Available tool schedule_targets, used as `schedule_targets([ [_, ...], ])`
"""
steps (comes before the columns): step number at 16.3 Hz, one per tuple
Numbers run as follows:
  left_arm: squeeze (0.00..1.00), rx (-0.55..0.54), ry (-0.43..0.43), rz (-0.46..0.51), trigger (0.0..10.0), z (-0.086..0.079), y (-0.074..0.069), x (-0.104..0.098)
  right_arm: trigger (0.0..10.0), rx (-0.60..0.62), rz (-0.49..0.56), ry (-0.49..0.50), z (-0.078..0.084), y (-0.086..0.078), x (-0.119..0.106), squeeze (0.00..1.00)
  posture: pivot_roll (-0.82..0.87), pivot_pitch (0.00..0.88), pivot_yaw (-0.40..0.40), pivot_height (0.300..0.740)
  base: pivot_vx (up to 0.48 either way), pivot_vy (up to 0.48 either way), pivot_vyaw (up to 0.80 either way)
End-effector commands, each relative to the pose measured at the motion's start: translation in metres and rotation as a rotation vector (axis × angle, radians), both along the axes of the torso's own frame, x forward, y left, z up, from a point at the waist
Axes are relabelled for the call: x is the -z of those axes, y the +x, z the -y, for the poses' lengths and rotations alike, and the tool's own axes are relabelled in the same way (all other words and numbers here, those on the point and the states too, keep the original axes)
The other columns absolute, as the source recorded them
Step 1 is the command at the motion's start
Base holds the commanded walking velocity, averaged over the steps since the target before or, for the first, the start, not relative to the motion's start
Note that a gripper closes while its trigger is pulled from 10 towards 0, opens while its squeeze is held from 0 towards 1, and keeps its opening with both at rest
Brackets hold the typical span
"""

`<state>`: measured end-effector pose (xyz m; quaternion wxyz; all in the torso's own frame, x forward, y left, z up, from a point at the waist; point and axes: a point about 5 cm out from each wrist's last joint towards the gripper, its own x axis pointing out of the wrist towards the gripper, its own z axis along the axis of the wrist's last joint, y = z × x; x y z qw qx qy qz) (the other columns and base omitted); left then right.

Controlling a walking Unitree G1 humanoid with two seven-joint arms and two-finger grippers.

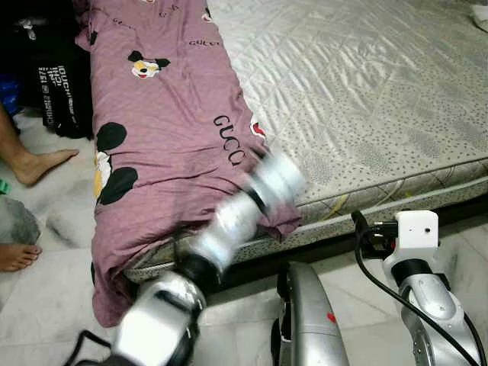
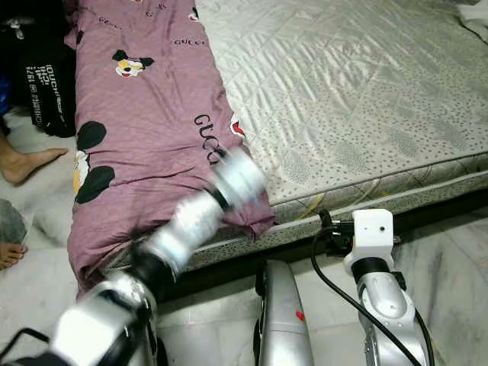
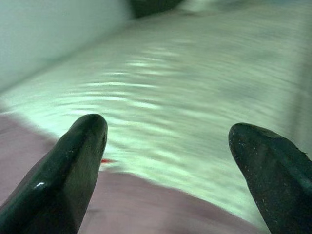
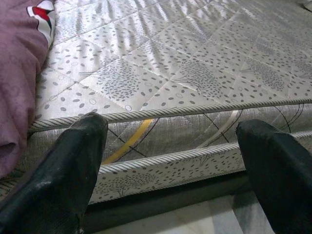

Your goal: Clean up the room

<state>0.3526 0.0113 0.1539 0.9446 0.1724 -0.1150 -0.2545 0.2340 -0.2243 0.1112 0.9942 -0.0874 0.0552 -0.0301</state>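
Blur marked the left claw (image 3: 168, 141), whose fingers were spread apart with nothing between them, directly above the edge of the purple blanket (image 1: 168, 145). Beyond its tips, the bare mattress (image 1: 366, 99) stretched away; beneath and behind it, the blanket hung over the bed's corner toward the floor (image 1: 46, 282). The right claw (image 4: 170, 146) was held released, low beside the mattress edge. A deep pinch on a thick fold would probably be needed before lifting.
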Motion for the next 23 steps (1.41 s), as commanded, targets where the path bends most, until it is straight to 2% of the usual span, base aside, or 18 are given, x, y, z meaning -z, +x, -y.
schedule_targets([
  [1,0.00,-0.194,-0.035,-0.147,10.0,-0.035,0.014,0.018,10.0,0.000,-0.005,-0.003,0.001,0.000,0.001,0.00,-0.14,0.106,-0.008,0.530,0.000,0.000,0.00],
  [2,0.00,-0.289,-0.047,-0.248,10.0,-0.058,0.018,0.032,10.0,0.008,-0.004,0.003,0.001,0.001,0.000,0.00,-0.15,0.105,-0.009,0.530,0.000,0.000,0.00],
  [3,0.00,-0.341,-0.080,-0.321,10.0,-0.072,0.020,0.041,10.0,0.021,-0.009,0.016,0.002,0.003,-0.001,0.00,-0.15,0.106,-0.010,0.530,0.000,0.000,0.00],
  [4,0.00,-0.405,-0.076,-0.415,10.0,-0.088,0.019,0.054,10.0,0.029,-0.015,0.035,0.001,0.005,-0.002,0.00,-0.16,0.105,-0.011,0.530,0.000,0.000,0.00],
  [5,0.00,-0.441,-0.038,-0.502,10.0,-0.100,0.015,0.070,10.0,0.028,-0.016,0.044,-0.001,0.007,-0.004,0.00,-0.16,0.103,-0.012,0.530,0.000,0.000,0.00],
  [6,0.00,-0.435,0.005,-0.600,10.0,-0.105,0.005,0.089,10.0,0.035,-0.020,0.067,-0.002,0.009,-0.005,0.00,-0.17,0.099,-0.015,0.530,0.000,0.000,0.00],
  [7,0.00,-0.412,0.025,-0.672,10.0,-0.103,-0.004,0.102,10.0,0.045,-0.025,0.088,-0.002,0.010,-0.006,0.00,-0.17,0.098,-0.017,0.530,0.000,0.000,0.00],
  [8,0.00,-0.368,0.087,-0.727,10.0,-0.097,-0.013,0.116,10.0,0.054,-0.026,0.109,-0.002,0.012,-0.008,0.00,-0.18,0.096,-0.020,0.530,0.000,0.000,0.00],
  [10,0.00,-0.237,0.115,-0.805,10.0,-0.068,-0.030,0.131,10.0,0.048,-0.012,0.110,-0.003,0.016,-0.014,0.00,-0.18,0.087,-0.024,0.530,0.000,0.000,0.00],
  [11,0.00,-0.211,0.128,-0.808,10.0,-0.063,-0.032,0.132,10.0,0.047,-0.011,0.112,-0.003,0.018,-0.015,0.00,-0.18,0.083,-0.024,0.530,0.000,0.000,0.00],
  [12,0.00,-0.162,0.171,-0.788,10.0,-0.053,-0.034,0.131,10.0,0.039,-0.008,0.123,-0.007,0.023,-0.016,0.00,-0.17,0.071,-0.020,0.530,0.000,0.000,0.00],
  [14,0.00,-0.150,0.189,-0.681,10.0,-0.047,-0.024,0.117,10.0,0.017,0.012,0.142,-0.016,0.029,-0.018,0.00,-0.16,0.062,-0.015,0.530,0.000,0.000,0.00],
  [15,0.00,-0.182,0.158,-0.571,10.0,-0.049,-0.011,0.099,10.0,0.001,0.028,0.159,-0.024,0.034,-0.019,0.00,-0.13,0.051,-0.007,0.530,0.000,0.000,0.00],
  [17,0.00,-0.216,0.106,-0.459,10.0,-0.054,0.000,0.080,10.0,-0.006,0.039,0.183,-0.030,0.040,-0.019,0.00,-0.11,0.036,-0.002,0.530,0.000,0.000,0.00],
  [19,0.00,-0.294,-0.027,-0.257,10.0,-0.068,0.012,0.048,10.0,-0.031,0.064,0.211,-0.043,0.050,-0.021,0.00,-0.08,0.013,0.004,0.530,0.000,0.000,0.00],
  [20,0.00,-0.334,-0.082,-0.169,10.0,-0.076,0.012,0.035,10.0,-0.048,0.078,0.223,-0.049,0.054,-0.022,0.00,-0.06,0.000,0.006,0.530,0.000,0.000,0.00],
  [21,0.00,-0.366,-0.137,-0.109,10.0,-0.087,0.010,0.027,10.0,-0.063,0.092,0.220,-0.055,0.058,-0.023,0.00,-0.04,0.000,0.010,0.530,0.000,0.000,0.00],
  [23,0.00,-0.462,-0.258,-0.013,10.0,-0.113,-0.009,0.014,10.0,-0.099,0.118,0.202,-0.066,0.061,-0.020,0.00,0.01,0.000,0.016,0.530,0.000,0.000,0.00],
])
